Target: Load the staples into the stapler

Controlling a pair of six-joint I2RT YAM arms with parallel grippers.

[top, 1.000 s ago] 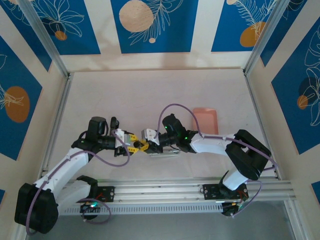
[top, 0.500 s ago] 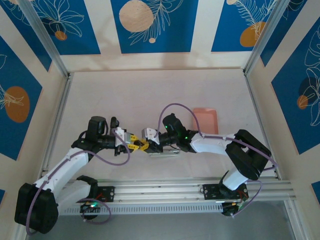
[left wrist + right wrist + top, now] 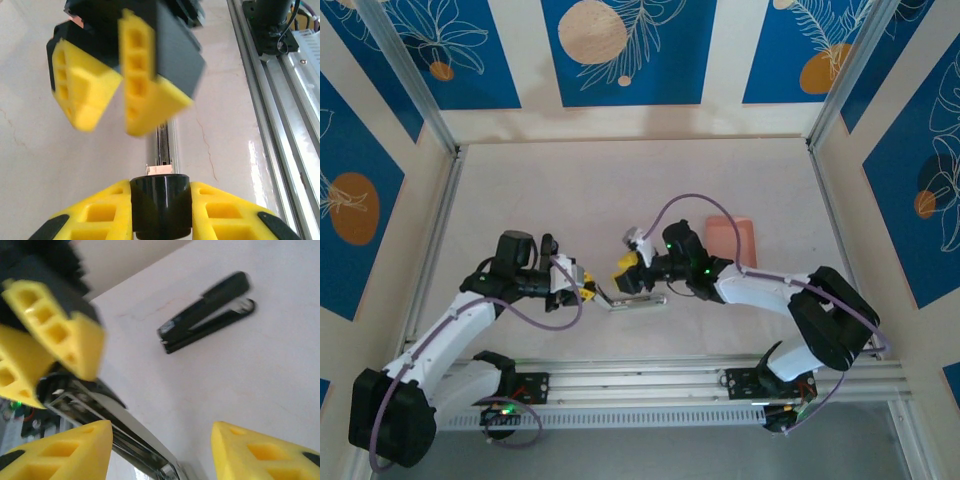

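Pale tabletop [image 3: 620, 190]: right gripper [image 3: 624, 264] now released, off the stapler [image 3: 638, 300]; left gripper [image 3: 588, 290] clenched on it.

The bench [image 3: 620, 190] is a pale cream slab with faint hairline cracks, bordered along its near edge by aluminium rails [image 3: 650, 380]. A shallow pink tray [image 3: 742, 230] lies on it right of centre. A silvery stapler rail [image 3: 638, 299] is held up in the left gripper, well apart from a closed black stapler [image 3: 207, 310] lying flat.
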